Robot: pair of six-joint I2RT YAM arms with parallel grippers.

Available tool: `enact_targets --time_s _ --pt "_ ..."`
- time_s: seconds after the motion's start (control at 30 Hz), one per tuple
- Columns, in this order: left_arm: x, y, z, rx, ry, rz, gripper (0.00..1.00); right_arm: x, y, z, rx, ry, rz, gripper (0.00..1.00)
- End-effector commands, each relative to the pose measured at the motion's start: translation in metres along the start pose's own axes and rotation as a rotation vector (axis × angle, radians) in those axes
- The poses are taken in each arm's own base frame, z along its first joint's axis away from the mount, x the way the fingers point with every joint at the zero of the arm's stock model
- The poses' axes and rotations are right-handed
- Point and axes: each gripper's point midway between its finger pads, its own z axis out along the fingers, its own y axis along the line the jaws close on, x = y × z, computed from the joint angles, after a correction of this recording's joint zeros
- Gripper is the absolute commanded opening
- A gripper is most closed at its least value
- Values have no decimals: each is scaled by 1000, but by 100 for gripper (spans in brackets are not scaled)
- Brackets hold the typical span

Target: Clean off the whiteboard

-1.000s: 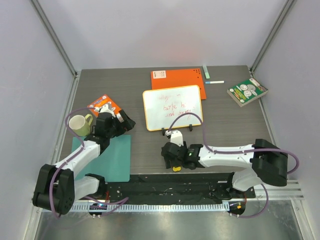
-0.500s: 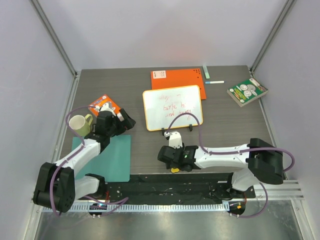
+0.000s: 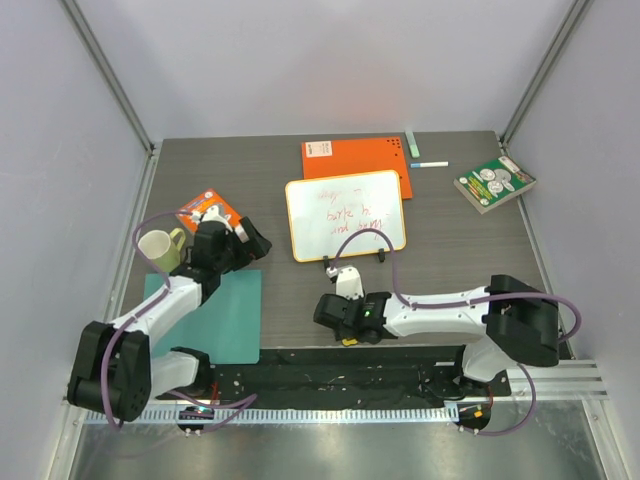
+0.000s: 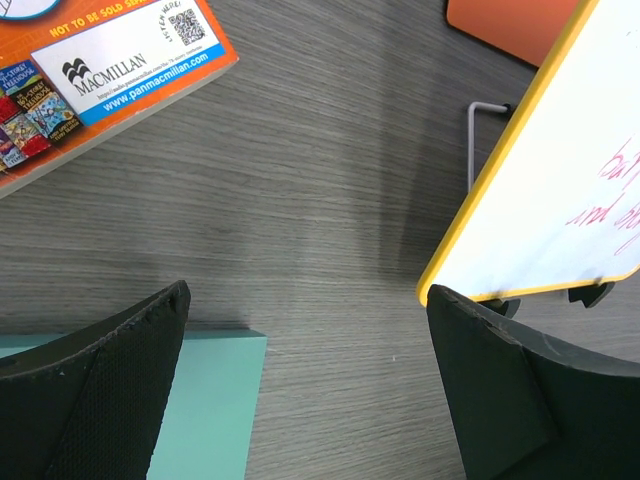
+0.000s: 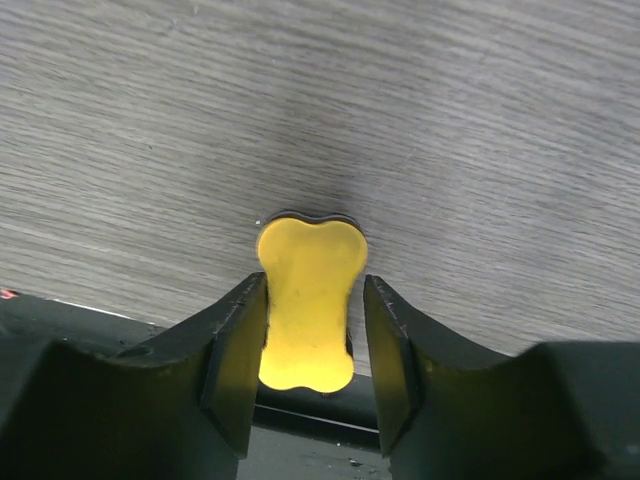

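On my left a cream mug (image 3: 155, 248) stood near a teal mat (image 3: 236, 322); an orange book (image 3: 352, 157) and a green book (image 3: 494, 183) lay apart near the far edge of the table (image 3: 455, 245).

The whiteboard (image 3: 345, 215) is a small glossy white rectangle with a thin orange-yellow rim and rounded corners, bearing a few lines of faint red handwriting. It sits near the middle of the table (image 3: 470, 250), a little toward 12 o'clock. Its long edges run roughly 9 to 3, slightly skewed, and two small black feet sit at its 6 o'clock edge
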Motion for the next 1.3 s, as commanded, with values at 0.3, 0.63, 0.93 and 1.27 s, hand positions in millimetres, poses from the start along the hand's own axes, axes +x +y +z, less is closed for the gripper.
enact_targets --time_s 0.3,0.63,0.93,1.27 --pt "-21 -18 12 28 -5 40 100 -12 -9 -3 57 -58 0 15" --pt "-55 -72 36 251 -66 112 100 -113 -50 -38 94 -287 80 1" --pt "-64 -132 71 618 -84 136 89 -214 -91 -34 17 -446 165 1" --pt "-75 -163 87 968 -101 25 54 -271 -101 -8 -7 -490 165 1"
